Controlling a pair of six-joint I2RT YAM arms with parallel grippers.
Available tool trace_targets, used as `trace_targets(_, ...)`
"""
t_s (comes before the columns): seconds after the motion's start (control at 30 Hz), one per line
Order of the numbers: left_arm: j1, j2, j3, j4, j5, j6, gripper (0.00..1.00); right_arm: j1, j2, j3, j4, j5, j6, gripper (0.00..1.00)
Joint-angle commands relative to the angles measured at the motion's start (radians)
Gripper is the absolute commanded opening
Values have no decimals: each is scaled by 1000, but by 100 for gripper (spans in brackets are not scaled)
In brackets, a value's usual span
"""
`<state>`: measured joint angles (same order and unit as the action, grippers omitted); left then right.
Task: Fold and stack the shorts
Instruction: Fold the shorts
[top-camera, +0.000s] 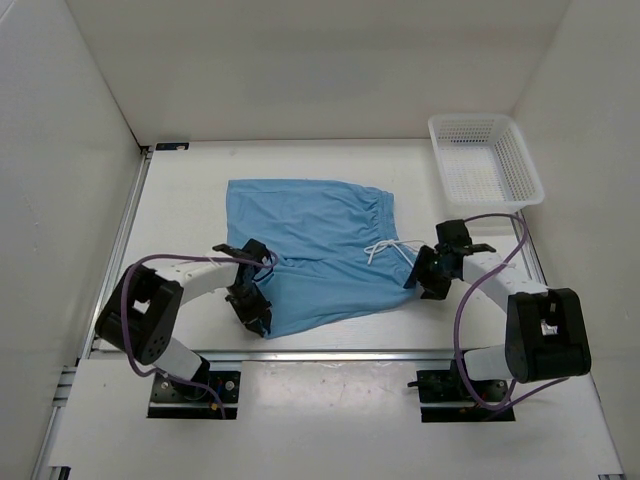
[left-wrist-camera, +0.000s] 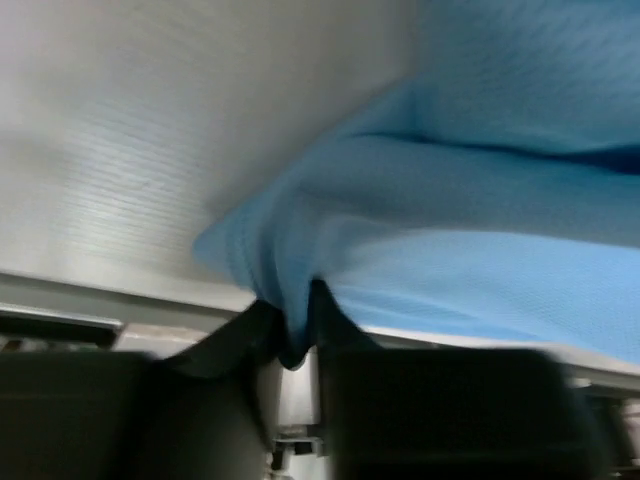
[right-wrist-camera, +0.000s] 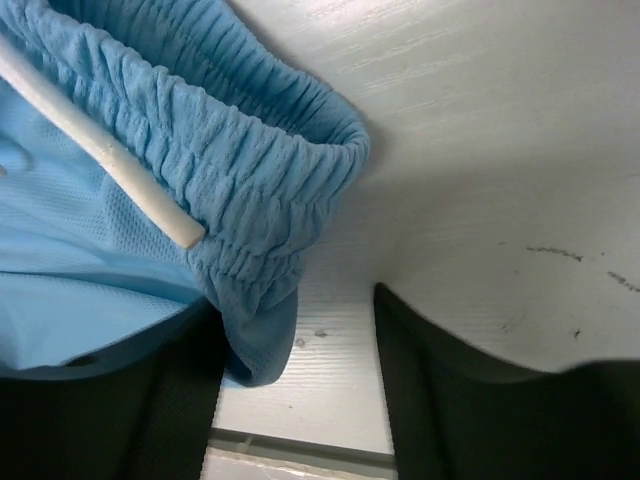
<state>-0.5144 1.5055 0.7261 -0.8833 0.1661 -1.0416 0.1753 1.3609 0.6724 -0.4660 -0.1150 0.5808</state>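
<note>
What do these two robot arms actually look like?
The left arm and right arm match: white tubular links, bulky black joints, a purple cable looping alongside, black base plates. The left gripper and right gripper are black, with two fingers.

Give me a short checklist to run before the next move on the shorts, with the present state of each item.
1. Left gripper grips the shorts: ok, fabric pinched between its fingers.
2. Right gripper holds the waistband: not ok, jaws open, corner rests against one finger.
3. Drawstring outside the right jaws: ok.
4. Shorts spread mostly flat on the table: ok.
5. Basket out of both arms' way: ok, far right corner.
</note>
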Motion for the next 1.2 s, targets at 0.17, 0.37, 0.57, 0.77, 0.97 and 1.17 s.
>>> trace_targets(0.17,-6,23,153,44,-83,31,10,-7,43,103,46,-42,-24,0)
trace_targets(0.37,-6,-168,439,-192,-290,52,10,-7,-63,205,-77,41,-75,0)
trace_targets(0.57,-6,-232,536,-278,-272,71,10,-7,-112,242,-151,55,-95,0)
trace_targets(0.77,4,-352,455,-278,-250,35,10,-7,-197,220,-203,77,-85,0)
trace_targets(0.97,83,-285,548,-287,-272,115,10,-7,-131,363,-215,113,-85,0)
trace_targets(1.17,218,-52,735,-231,-295,251,10,-7,117,622,-204,113,-95,0)
